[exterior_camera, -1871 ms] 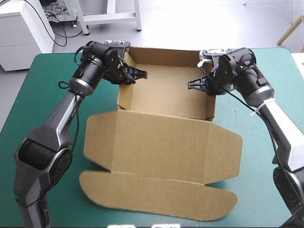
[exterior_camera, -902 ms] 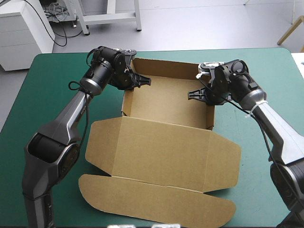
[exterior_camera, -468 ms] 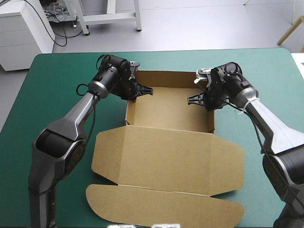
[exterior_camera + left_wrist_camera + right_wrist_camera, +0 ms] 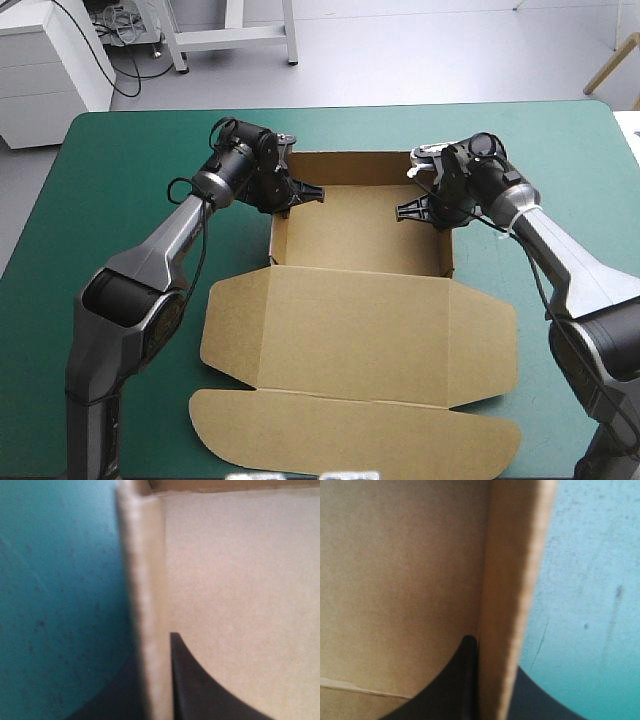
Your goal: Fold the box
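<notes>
box [image 4: 360, 320] side walls btwn left jaws, right jaws, prob. pinched

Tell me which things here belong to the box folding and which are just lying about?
Part of the job: the box; the left gripper and the right gripper, each clamped on a side wall.
Just there: the teal-green cover beneath.

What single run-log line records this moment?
box: open tray, lid flat | left gripper: shut on left wall | right gripper: shut on right wall
</notes>
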You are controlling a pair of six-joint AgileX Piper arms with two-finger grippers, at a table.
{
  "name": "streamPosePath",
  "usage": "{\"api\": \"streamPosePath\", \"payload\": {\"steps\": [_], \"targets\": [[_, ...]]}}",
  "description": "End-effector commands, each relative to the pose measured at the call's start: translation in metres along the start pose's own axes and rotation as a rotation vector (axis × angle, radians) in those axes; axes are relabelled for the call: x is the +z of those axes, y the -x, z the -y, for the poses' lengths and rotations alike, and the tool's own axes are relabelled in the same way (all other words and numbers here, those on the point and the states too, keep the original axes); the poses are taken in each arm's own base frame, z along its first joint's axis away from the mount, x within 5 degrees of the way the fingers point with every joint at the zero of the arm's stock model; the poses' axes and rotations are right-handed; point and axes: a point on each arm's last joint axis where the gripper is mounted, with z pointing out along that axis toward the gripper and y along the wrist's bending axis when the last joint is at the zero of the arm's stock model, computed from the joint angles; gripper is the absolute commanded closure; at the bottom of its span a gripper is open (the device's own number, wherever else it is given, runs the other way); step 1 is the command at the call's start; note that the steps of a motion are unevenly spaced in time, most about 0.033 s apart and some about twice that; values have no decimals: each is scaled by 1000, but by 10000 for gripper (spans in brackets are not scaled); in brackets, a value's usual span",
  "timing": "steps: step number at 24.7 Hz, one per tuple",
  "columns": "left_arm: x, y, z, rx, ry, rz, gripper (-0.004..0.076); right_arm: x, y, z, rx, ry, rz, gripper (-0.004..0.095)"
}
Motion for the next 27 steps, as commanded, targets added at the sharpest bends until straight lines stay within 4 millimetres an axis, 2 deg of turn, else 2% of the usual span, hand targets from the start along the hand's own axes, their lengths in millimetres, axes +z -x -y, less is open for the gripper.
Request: {"api": "streamPosePath", "payload": {"steps": [1, 4, 7, 9, 11, 14, 16, 19, 21, 23, 24, 25, 27], "targets": [[-32, -4, 4, 39, -25, 9, 734, -26, 10, -1, -60, 27, 137, 824], [-32, -4, 4, 42, -21, 10, 729, -25, 10, -1, -59, 27, 135, 647], [-32, -4, 4, 105, -23, 10, 670, -25, 11, -1, -59, 28, 145, 410], [-32, -5, 4, 122, -26, 7, 579, -25, 12, -1, -34, 30, 154, 265], [-32, -5, 4, 122, -26, 7, 450, -25, 12, -1, -21, 31, 159, 186], [-32, -4, 5, 122, -30, 19, 220, -25, 12, -1, -21, 31, 159, 174], [-32, -3, 4, 116, -26, 22, 140, -25, 12, -1, -15, 31, 159, 174], [-37, 0, 1, 106, -25, 34, 126, -25, 12, -1, 6, 33, 159, 174], [-50, 6, -1, 91, -42, 72, 126, -30, 14, -1, 14, 36, 174, 175], [-67, 12, -3, 82, -61, 126, 126, -46, 20, -1, 20, 44, 211, 176], [-83, 16, -4, 77, -73, 176, 126, -66, 25, 0, 27, 52, 255, 183], [-92, 17, -4, 75, -87, 203, 126, -78, 26, 1, 30, 56, 279, 186], [-135, 19, -3, 84, -116, 324, 126, -126, 24, 8, 34, 46, 364, 196]]}}
